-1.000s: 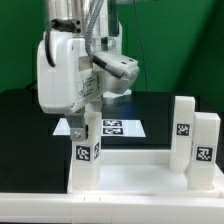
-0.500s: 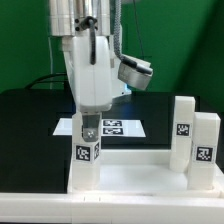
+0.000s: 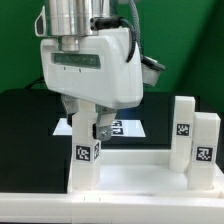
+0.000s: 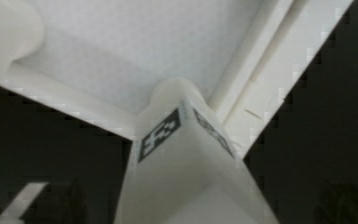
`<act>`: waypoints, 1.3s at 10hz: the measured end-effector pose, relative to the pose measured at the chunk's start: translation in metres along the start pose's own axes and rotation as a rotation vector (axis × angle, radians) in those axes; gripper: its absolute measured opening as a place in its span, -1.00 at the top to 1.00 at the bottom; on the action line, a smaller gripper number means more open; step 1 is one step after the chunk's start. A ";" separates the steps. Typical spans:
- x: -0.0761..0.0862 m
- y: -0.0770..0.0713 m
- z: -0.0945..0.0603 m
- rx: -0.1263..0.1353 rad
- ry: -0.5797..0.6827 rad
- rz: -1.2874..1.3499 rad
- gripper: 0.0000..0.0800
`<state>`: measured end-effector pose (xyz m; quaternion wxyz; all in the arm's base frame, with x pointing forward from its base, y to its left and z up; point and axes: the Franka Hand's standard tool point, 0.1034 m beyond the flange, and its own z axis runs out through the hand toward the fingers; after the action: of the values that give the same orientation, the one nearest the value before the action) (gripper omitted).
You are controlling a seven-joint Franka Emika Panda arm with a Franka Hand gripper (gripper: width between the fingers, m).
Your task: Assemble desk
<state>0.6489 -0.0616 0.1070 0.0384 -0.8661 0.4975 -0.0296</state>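
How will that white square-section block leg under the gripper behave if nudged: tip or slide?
The white square-section block leg stands tall and narrow on the white rimmed tabletop, so a high push would probably tip it. Its flat faces look rigid, so it likely won't flex. The gripper sits at its top; it is open, not gripping.

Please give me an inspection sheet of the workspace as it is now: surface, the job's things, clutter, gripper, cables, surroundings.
Surface: black table, with the marker board lying flat behind the desk.
Job's things: white tabletop with raised rim; one leg upright at the exterior view's left corner, two legs upright at its right.
Clutter: nothing seen.
Gripper: gripper straight above the left leg, fingers pointing down at its top; it is open.
Cables: dark cables run along the arm.
Surroundings: green backdrop.
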 end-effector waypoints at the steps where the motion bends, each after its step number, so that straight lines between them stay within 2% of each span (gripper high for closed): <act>1: 0.000 0.000 0.000 -0.009 0.007 -0.115 -0.62; 2: -0.001 0.000 0.000 -0.027 0.020 -0.217 -0.62; 7: -0.004 -0.003 0.001 -0.050 0.028 -0.624 -0.62; 11: -0.003 -0.002 0.001 -0.060 0.025 -0.831 -0.62; 13: -0.003 -0.002 0.001 -0.059 0.025 -0.821 0.03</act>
<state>0.6490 -0.0580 0.1063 -0.0076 -0.9930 0.1115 -0.0385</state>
